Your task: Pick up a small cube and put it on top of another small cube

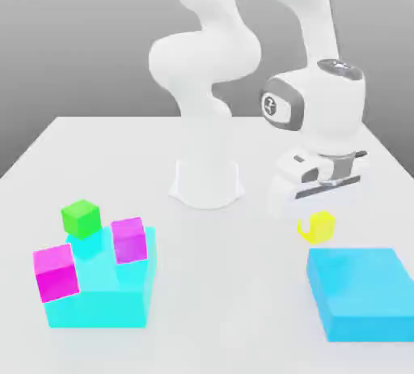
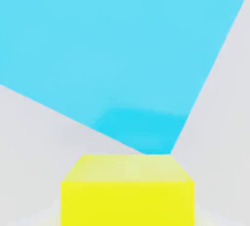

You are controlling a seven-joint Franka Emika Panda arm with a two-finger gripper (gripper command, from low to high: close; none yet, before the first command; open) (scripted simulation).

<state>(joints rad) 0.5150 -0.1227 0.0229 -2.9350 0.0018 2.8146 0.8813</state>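
1. My pincer (image 1: 318, 206) is drawn in tight and has hold of the small yellow cube (image 1: 316, 227), which hangs just under my hand at centre-right of the exterior view, clear of the table (image 1: 105, 154). In the hand view the cube (image 2: 127, 191) sits at the bottom centre of the frame.

2. Just below and to the right of the cube in the exterior view lies a flat cyan slab (image 1: 360, 291); in the hand view it (image 2: 122, 49) spreads across the upper part of the frame. If I travel low, the cube's underside could clip the slab's near edge and twist in my grip.

3. The candidate resting places are over at lower left of the exterior view: a green cube (image 1: 81, 218) and two magenta cubes (image 1: 128, 240) (image 1: 56, 272), perched on a stepped cyan block (image 1: 105, 295). They crowd each other, so a descent slightly off-centre could knock a neighbour or leave my cube overhanging and tipping off.

4. Letting go too high, or with the cube turned off square, would probably make it bounce or slide from so small a top face.

5. Hard to make out: my fingertips merge with the pale hand in the exterior view, so how deep the cube sits between them is unclear. Its upper part is hidden by my hand.
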